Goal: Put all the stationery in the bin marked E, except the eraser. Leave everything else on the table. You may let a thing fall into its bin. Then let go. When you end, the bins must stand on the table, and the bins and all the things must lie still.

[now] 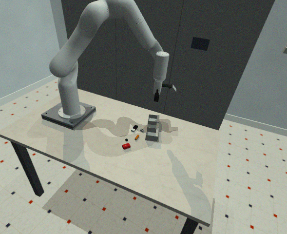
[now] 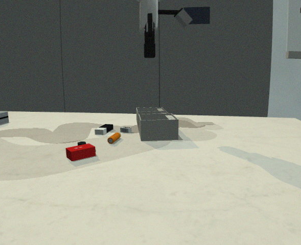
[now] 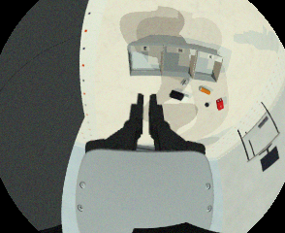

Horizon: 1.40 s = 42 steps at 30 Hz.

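My gripper (image 1: 156, 98) (image 2: 149, 53) (image 3: 146, 102) is slightly open, with nothing visible between the fingers. It hangs high above the far end of a row of grey bins (image 1: 153, 126) (image 2: 157, 123) (image 3: 175, 61). Their letters are too small to read. Left of the bins lie a black-and-white block (image 1: 134, 128) (image 2: 103, 129) (image 3: 177, 95), a small grey piece (image 1: 142, 130) (image 2: 125, 129), an orange cylinder (image 1: 137, 137) (image 2: 114, 138) (image 3: 205, 91), a small black piece (image 1: 125, 139) (image 2: 81, 143) and a red box (image 1: 126, 146) (image 2: 80, 151) (image 3: 220, 104). I see nothing lying inside the bins.
The arm's base plate (image 1: 68, 114) is bolted at the table's back left. The table's far edge runs close behind the bins, in front of dark cabinet doors.
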Available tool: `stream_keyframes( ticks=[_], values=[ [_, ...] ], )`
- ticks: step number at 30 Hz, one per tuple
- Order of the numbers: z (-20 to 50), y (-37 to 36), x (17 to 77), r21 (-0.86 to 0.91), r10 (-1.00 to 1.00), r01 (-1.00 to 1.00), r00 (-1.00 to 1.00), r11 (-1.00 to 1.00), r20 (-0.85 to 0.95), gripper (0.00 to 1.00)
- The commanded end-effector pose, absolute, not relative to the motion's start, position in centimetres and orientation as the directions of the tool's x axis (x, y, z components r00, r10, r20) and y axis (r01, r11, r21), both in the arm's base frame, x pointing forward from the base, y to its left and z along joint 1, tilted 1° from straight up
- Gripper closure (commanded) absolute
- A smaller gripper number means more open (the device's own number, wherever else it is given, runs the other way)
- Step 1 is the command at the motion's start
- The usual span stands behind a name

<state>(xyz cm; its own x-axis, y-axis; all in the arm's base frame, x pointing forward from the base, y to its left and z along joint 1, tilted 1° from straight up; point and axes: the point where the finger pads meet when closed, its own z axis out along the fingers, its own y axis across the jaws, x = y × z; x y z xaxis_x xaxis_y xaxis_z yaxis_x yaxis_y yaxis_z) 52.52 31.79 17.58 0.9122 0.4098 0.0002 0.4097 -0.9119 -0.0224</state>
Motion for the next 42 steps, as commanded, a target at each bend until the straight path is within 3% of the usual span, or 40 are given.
stream_keyframes(
  ticks=[1, 5, 6, 22, 30, 42],
  values=[
    [18.2, 31.8, 52.5, -0.022, 0.410, 0.410, 0.912, -0.912, -0.001, 0.93],
    [18.2, 31.8, 52.5, -0.022, 0.410, 0.410, 0.912, -0.912, -0.001, 0.93],
    [17.6, 31.2, 52.4, -0.022, 0.364, 0.364, 0.931, -0.931, -0.002, 0.71],
    [9.6, 22.7, 51.6, -0.018, -0.125, -0.125, 0.992, -0.992, -0.013, 0.71],
    [5.3, 18.0, 51.1, -0.018, -0.125, -0.125, 0.992, -0.992, -0.013, 0.71],
    [5.2, 17.9, 51.2, -0.018, -0.125, -0.125, 0.992, -0.992, -0.013, 0.71]
  ],
)
